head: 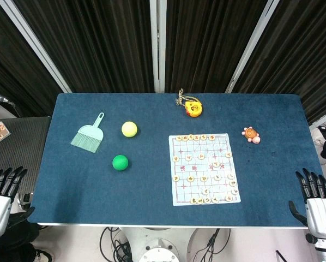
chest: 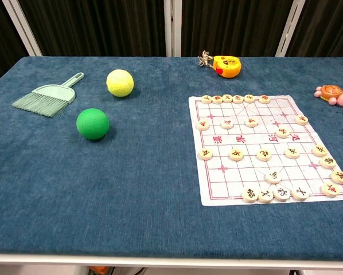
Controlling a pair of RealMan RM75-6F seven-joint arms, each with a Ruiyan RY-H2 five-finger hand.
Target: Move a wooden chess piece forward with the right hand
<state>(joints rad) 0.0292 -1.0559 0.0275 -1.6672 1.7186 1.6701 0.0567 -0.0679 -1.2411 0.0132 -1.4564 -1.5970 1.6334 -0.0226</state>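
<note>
A white paper chessboard (head: 204,168) (chest: 263,146) lies on the right half of the blue table, covered with several round wooden chess pieces (head: 204,178) (chest: 264,154). My right hand (head: 317,203) hangs off the table's near right corner, fingers spread and holding nothing, well clear of the board. My left hand (head: 1,195) is off the near left corner, also spread and empty. Neither hand appears in the chest view.
On the blue table (head: 152,202): a green ball (head: 120,162) (chest: 93,124), a yellow ball (head: 129,129) (chest: 120,83), a mint brush (head: 88,135) (chest: 47,96), an orange tape measure (head: 193,106) (chest: 225,65), and a pink turtle toy (head: 251,134) (chest: 332,94) right of the board.
</note>
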